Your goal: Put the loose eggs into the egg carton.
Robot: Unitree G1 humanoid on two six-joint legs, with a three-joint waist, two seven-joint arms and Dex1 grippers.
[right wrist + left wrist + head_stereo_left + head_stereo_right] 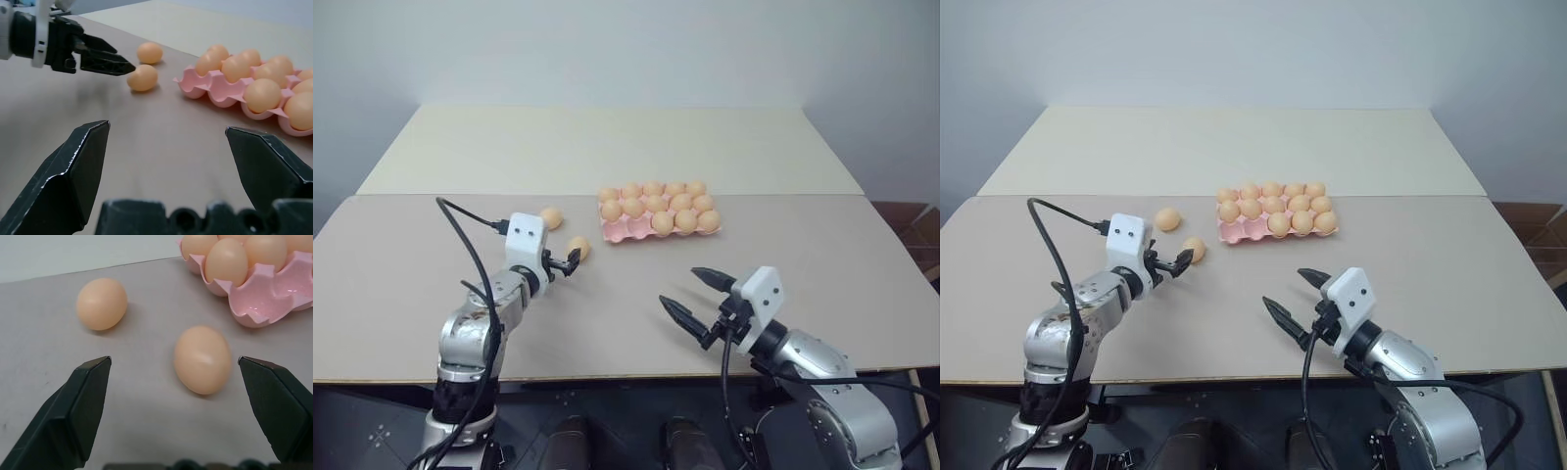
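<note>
Two loose eggs lie on the table left of the egg carton (625, 231): a nearer egg (578, 247) and a farther egg (551, 217). The pink carton holds several eggs, and its near left cups are bare. My left gripper (570, 262) is open and points at the nearer egg (202, 359), which lies just ahead of the gap between the fingertips and touches neither. The farther egg (101, 303) lies off to one side. My right gripper (695, 294) hangs open and holds nothing over the table's near middle, aimed toward the eggs and the carton (215, 90).
The beige table (803, 264) has its front edge close under both arms. A second, cream table top (607, 137) adjoins it behind the carton and reaches to the wall. A black cable (460, 235) loops up from my left arm.
</note>
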